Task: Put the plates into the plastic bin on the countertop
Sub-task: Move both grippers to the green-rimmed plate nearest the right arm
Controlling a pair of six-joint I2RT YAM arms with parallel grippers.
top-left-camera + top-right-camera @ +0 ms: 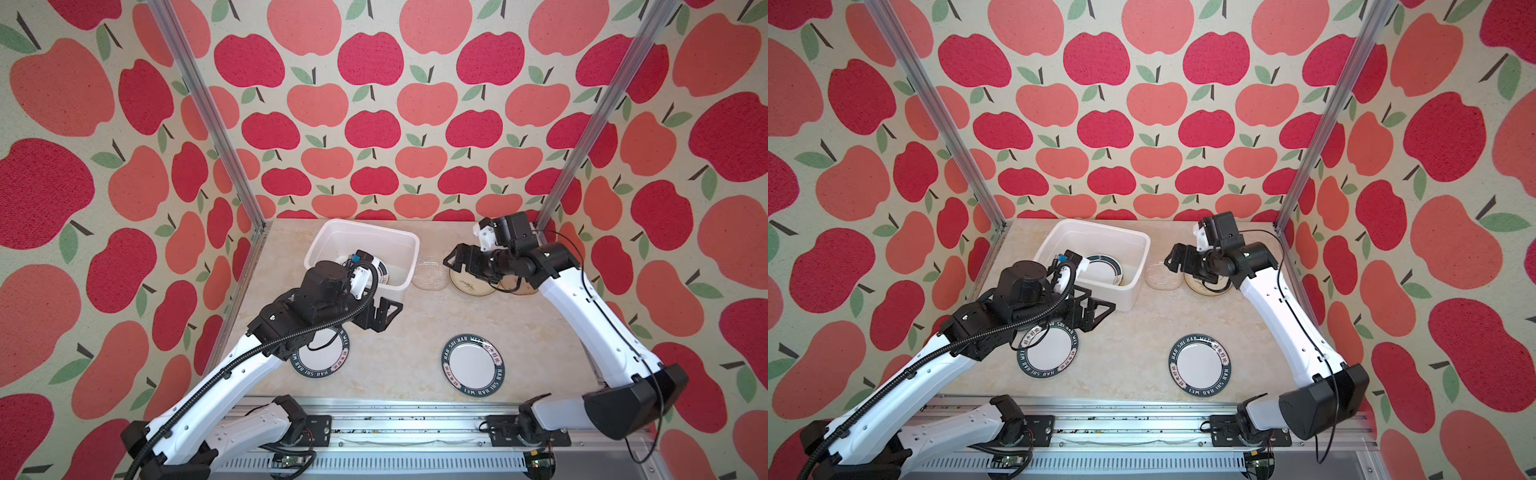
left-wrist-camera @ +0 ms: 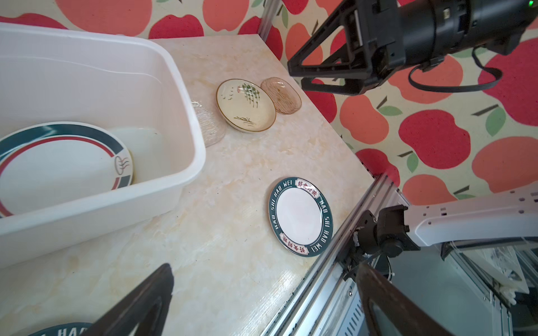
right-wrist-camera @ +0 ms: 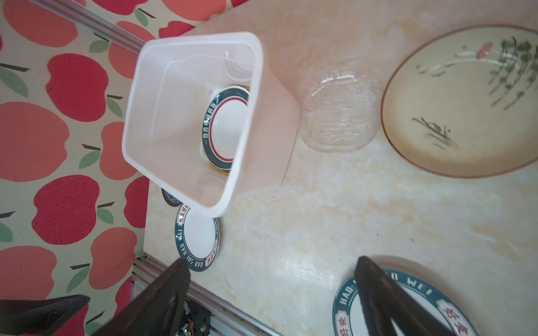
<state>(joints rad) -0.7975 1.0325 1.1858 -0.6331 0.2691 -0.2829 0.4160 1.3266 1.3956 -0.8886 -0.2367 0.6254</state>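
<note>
White bin [image 1: 374, 245] sits at the back left of the countertop [image 1: 415, 332], turned slightly askew. Inside it lies one plate with a green and red banded rim [image 2: 58, 168]; a yellow edge shows under it, and what that is cannot be told. Left gripper [image 1: 384, 313] hangs just outside the bin's near right corner with its jaws spread wide and nothing between them. Below the left arm, a green-lettered plate [image 1: 322, 359] lies flat on the countertop, partly covered by the arm in both top views. A second green-lettered plate [image 1: 473, 365] lies flat near the front edge, right of centre and well apart from both grippers. Three dishes are in a row right of the bin. The clear glass dish [image 1: 430, 274] is just beside the bin wall, then comes the cream leaf-painted plate [image 1: 469, 284], then the brown glass dish [image 2: 281, 94], mostly hidden by the right arm in the top views. Right gripper [image 1: 455, 262] hovers above the cream plate's left edge with its jaws spread, holding nothing and touching no dish.
</note>
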